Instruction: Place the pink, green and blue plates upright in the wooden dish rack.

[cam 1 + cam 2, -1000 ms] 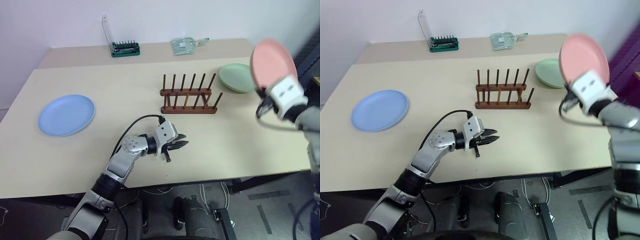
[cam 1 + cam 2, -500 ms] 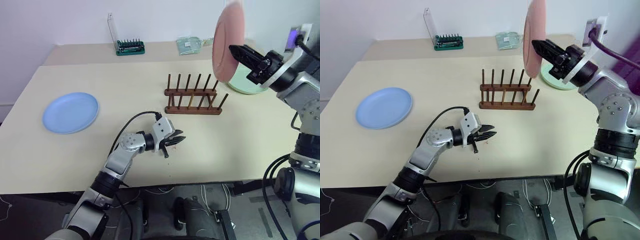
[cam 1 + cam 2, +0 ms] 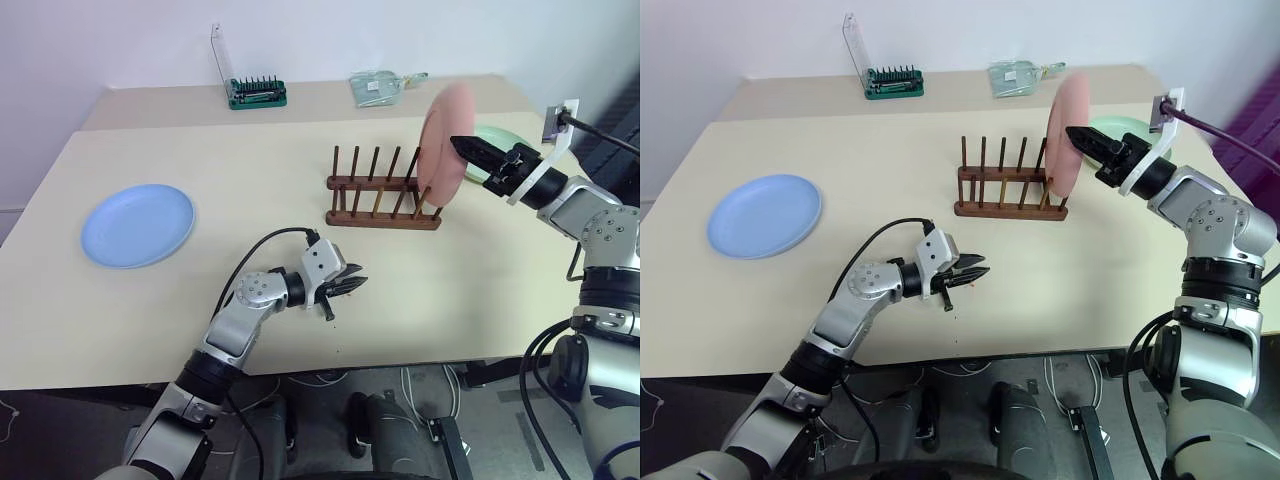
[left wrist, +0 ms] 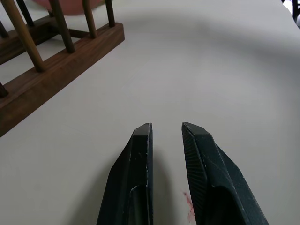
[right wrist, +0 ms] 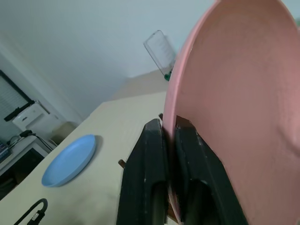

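Observation:
The pink plate [image 3: 441, 147] stands on edge at the right end of the wooden dish rack [image 3: 383, 213], its lower edge down among the last pegs. My right gripper [image 3: 458, 143] reaches in from the right, shut on the plate's rim, one finger on each face in the right wrist view [image 5: 169, 124]. The green plate [image 3: 1112, 128] lies flat behind it, partly hidden. The blue plate [image 3: 138, 224] lies flat at the table's left. My left gripper [image 3: 350, 287] hovers low over the table in front of the rack, its fingers a narrow gap apart with nothing between them.
A green screwdriver-bit holder [image 3: 252, 96] with a clear lid and a clear plastic bag [image 3: 379, 89] sit at the table's back edge. A black cable [image 3: 270, 243] loops over my left forearm. The table's front edge [image 3: 400, 362] runs just below my left arm.
My right arm has swung the pink plate left to the rack's right end, turning it on edge. The left gripper has stayed put.

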You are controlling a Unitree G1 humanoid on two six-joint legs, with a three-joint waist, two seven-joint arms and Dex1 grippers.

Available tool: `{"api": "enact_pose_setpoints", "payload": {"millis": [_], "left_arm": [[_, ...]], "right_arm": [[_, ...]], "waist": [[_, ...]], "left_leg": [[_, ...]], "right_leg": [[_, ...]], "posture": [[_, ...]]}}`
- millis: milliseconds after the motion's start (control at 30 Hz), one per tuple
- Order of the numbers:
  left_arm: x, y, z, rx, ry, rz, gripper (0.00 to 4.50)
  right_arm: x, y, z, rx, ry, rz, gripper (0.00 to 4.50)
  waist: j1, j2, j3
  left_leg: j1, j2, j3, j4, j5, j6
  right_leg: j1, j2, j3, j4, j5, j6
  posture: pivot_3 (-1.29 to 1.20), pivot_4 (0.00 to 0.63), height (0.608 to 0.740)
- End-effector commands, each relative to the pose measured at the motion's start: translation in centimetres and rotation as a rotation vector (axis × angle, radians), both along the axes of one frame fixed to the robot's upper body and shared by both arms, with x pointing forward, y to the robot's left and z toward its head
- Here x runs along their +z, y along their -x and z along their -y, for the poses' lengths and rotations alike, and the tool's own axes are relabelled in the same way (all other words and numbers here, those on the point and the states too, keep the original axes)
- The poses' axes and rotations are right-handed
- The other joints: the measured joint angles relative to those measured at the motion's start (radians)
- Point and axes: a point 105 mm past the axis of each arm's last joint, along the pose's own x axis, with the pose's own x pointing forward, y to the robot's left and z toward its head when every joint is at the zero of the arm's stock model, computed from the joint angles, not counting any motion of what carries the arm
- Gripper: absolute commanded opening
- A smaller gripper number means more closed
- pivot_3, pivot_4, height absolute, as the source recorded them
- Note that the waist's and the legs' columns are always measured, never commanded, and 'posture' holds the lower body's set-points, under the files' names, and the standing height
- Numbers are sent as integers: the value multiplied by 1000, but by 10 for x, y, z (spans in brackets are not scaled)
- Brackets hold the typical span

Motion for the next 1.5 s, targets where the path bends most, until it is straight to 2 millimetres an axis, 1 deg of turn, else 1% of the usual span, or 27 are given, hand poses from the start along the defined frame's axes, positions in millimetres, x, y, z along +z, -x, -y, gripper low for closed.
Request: {"api": "enact_pose_setpoints", "payload": {"millis": [33, 100, 167, 200, 267, 300, 333, 400, 433, 467, 500, 533, 633, 667, 700, 733, 767, 800, 1000, 1033, 1067, 1100, 1300, 1433, 1500], "left_arm": [[12, 1, 2, -8, 35, 31, 962], [12, 3, 2, -11, 33, 29, 962], [11, 4, 2, -14, 33, 26, 962], [11, 5, 2, -15, 33, 26, 962], [11, 6, 1, -15, 33, 24, 962], [11, 5, 1, -13, 33, 24, 962], [11, 5, 1, -12, 32, 23, 962], [12, 4, 1, -12, 31, 22, 962], [12, 4, 1, -13, 30, 22, 962], [12, 4, 1, -13, 29, 22, 962], [12, 4, 1, -13, 28, 22, 962], [12, 3, 0, -14, 27, 21, 962], [12, 3, 0, -21, 19, 19, 962], [12, 3, 0, -24, 17, 18, 962], [12, 3, 0, -30, 12, 18, 962], [12, 3, 0, -34, 7, 19, 962], [12, 3, 0, -37, 3, 20, 962], [13, 2, -1, -35, 0, 21, 962], [14, 1, -6, -21, -7, 24, 962], [14, 1, -6, -20, -8, 25, 962], [14, 1, -7, -17, -7, 22, 962], [13, 2, -7, -15, -7, 21, 962], [11, 7, -8, -12, -7, 12, 962], [10, 9, -5, -21, -6, 11, 962], [12, 6, -3, -28, -5, 13, 962]], "right_arm": [[29, -2, 6, -63, 9, 124, 1995], [41, -3, 17, -146, 35, 192, 2995], [51, -1, 26, -194, 41, 245, 2995], [58, 1, 33, -224, 32, 270, 2995], [66, 2, 55, -313, 15, 303, 2995], [66, 1, 69, -371, 11, 294, 2995], [60, -2, 79, -419, 44, 279, 2995], [37, -12, 94, -513, 231, 222, 3567], [26, -16, 95, -531, 335, 205, 3865], [15, -20, 94, -532, 438, 197, 4333], [8, -22, 92, -526, 499, 197, 4466], [-5, -29, 92, -549, 623, 182, 4466], [-36, -42, 93, -562, 932, 161, 4466], [-43, -44, 92, -554, 999, 162, 4466], [-54, -47, 90, -534, 1136, 162, 4466], [-63, -50, 89, -530, 1227, 156, 4466], [-67, -52, 88, -529, 1283, 154, 4466], [-70, -55, 89, -542, 1315, 142, 4466], [-69, -60, 91, -603, 1337, 108, 4466], [-69, -60, 91, -610, 1340, 108, 3951], [-69, -60, 91, -610, 1344, 108, 3629], [-70, -60, 91, -610, 1347, 108, 3191], [-77, -59, 89, -589, 1380, 129, 39], [-73, -57, 91, -611, 1356, 170, 39], [-70, -52, 92, -613, 1299, 209, 39]], "waist": [[0, 0, 0], [0, 0, 0], [1, 0, 0], [1, 0, 0], [1, 0, 0], [2, 0, 0], [2, 0, 0], [2, 0, 0], [0, 0, 0], [-3, 0, 0], [-9, 0, 0], [-15, 0, 0], [-26, 1, 0], [-27, 1, 0], [-27, 2, 0], [-27, 2, 0], [-27, 2, 1], [-27, 2, 1], [-23, 2, 1], [-23, 2, 1], [-23, 2, 0], [-23, 2, 0], [-26, 2, 0], [-24, 2, 0], [-23, 2, 0]], "left_leg": [[0, 0, 0, 0, 0, 0], [0, 0, 0, 0, 0, 0], [0, 0, 0, 0, 0, 0], [0, 0, 0, 0, 0, 0], [0, 0, 0, 0, 0, 0], [0, 0, 0, 0, 0, 0], [0, 0, 0, 0, 0, 0], [0, -1, 0, 1, 0, 0], [0, -1, 0, 1, 0, 0], [0, -1, 0, 1, 0, 0], [0, -1, 0, 0, 0, 0], [1, -1, 1, 0, 0, 0], [1, -1, 1, 0, 0, 0], [1, -1, 1, 0, 0, 0], [1, -1, 1, 0, 0, 0], [1, -1, 2, 0, 0, 0], [1, -1, 2, 0, 1, -1], [1, -1, 2, 0, 1, -1], [1, -1, 4, 0, 2, -3], [1, -1, 4, 0, 2, -3], [1, -1, 4, 0, 2, -3], [1, -1, 4, 0, 2, -3], [2, -1, 4, 0, 2, -3], [3, -1, 4, 0, 2, -3], [3, -1, 4, 0, 2, -3]], "right_leg": [[0, 0, 0, 0, 0, 0], [0, 0, 0, 0, 0, 0], [0, 0, 0, 0, 0, 0], [0, 0, 0, 0, 0, 0], [0, 0, 0, 0, 0, 0], [0, 0, 0, 0, 0, 0], [0, 0, 0, 0, 0, 0], [1, 0, 0, -1, 0, 0], [1, 0, 0, -1, -1, 0], [1, 0, 0, -1, -1, 0], [1, 0, 0, -1, -3, -1], [1, 0, 1, -1, -3, -1], [0, 2, 1, 0, -1, 2], [0, 2, 2, 0, -1, 2], [0, 2, 2, 0, -1, 2], [0, 3, 2, 0, -1, 2], [0, 3, 3, 1, -1, 2], [-1, 3, 3, 1, -1, 2], [0, 3, 4, 1, 0, 1], [0, 3, 4, 1, 0, 1], [0, 3, 4, 1, 0, 1], [0, 3, 4, 1, 0, 1], [0, 3, 4, 1, 0, 1], [1, 4, 5, 2, 0, 1], [1, 3, 5, 2, 0, 1]], "posture": [[0, 150, 730], [0, 150, 730], [0, 150, 730], [0, 150, 730], [0, 150, 730], [0, 150, 730], [0, 150, 730], [0, 150, 730], [0, 150, 730], [0, 150, 730], [0, 150, 730], [0, 150, 730], [0, 150, 730], [0, 150, 730], [0, 150, 730], [0, 150, 730], [0, 150, 730], [0, 150, 730], [0, 150, 730], [0, 150, 730], [0, 150, 730], [0, 150, 730], [0, 150, 730], [0, 150, 730], [0, 150, 730]]}}
